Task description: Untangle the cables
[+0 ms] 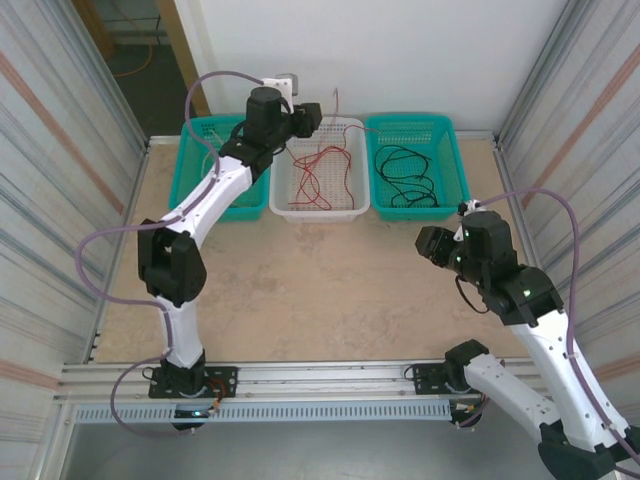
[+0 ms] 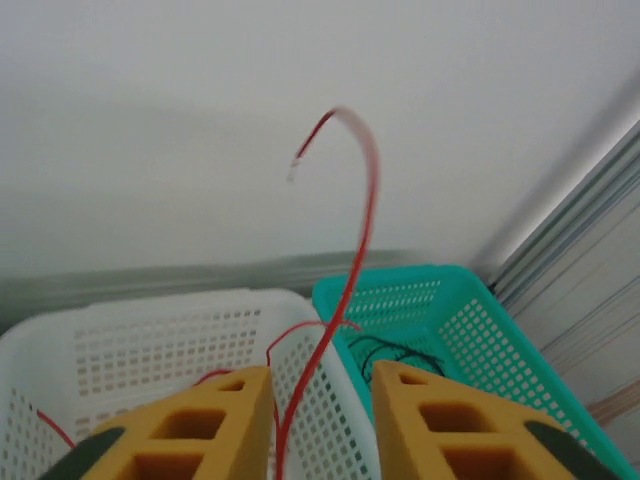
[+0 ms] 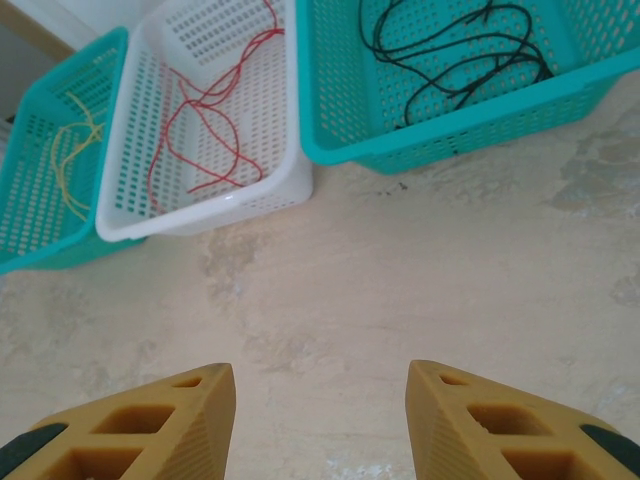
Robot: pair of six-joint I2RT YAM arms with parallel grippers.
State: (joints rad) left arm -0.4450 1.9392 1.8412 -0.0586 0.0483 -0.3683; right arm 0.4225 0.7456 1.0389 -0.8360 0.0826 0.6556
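Note:
Red cables point(image 1: 320, 175) lie in the white basket point(image 1: 284, 205), black cables point(image 1: 405, 175) in the right teal basket point(image 1: 455, 165), and yellow cables point(image 3: 70, 165) in the left teal basket point(image 3: 40, 250). My left gripper point(image 1: 318, 118) hovers above the white basket's back edge. Its jaws stand open in the left wrist view point(image 2: 320, 400), and one red cable point(image 2: 365, 230) runs up loosely between them, curling over at the top. My right gripper point(image 1: 425, 243) is open above bare table, with nothing between its fingers point(image 3: 320, 400).
The three baskets stand side by side along the back wall. Metal-ribbed walls close in the table point(image 1: 320, 290) on the left and right. A rail runs along the near edge between the arm bases.

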